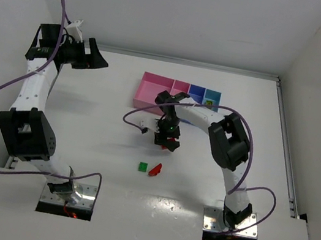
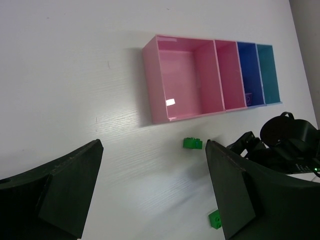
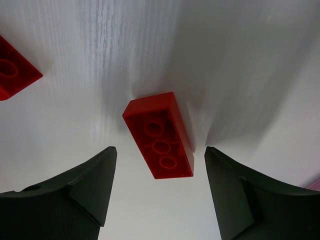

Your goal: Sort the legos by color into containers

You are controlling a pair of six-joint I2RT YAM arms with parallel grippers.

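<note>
The containers (image 1: 152,94) are a joined row of bins at the far middle: wide pink (image 2: 175,80), narrow pink (image 2: 229,75), blue-violet (image 2: 249,70) and light blue (image 2: 267,72). My right gripper (image 1: 167,141) hovers open over the table in front of them. In the right wrist view a red lego (image 3: 160,135) lies underside up between the open fingers (image 3: 90,190), untouched, midway at the gripper (image 3: 160,150). Another red lego (image 3: 12,72) lies at the left. My left gripper (image 1: 99,62) is open and empty, raised at the far left (image 2: 153,145).
A green lego (image 1: 142,166) and a red lego (image 1: 155,169) lie side by side nearer the arm bases. The left wrist view shows two green legos (image 2: 192,144) (image 2: 215,219) on the table. A small yellow-green piece (image 1: 209,103) sits in the light blue bin.
</note>
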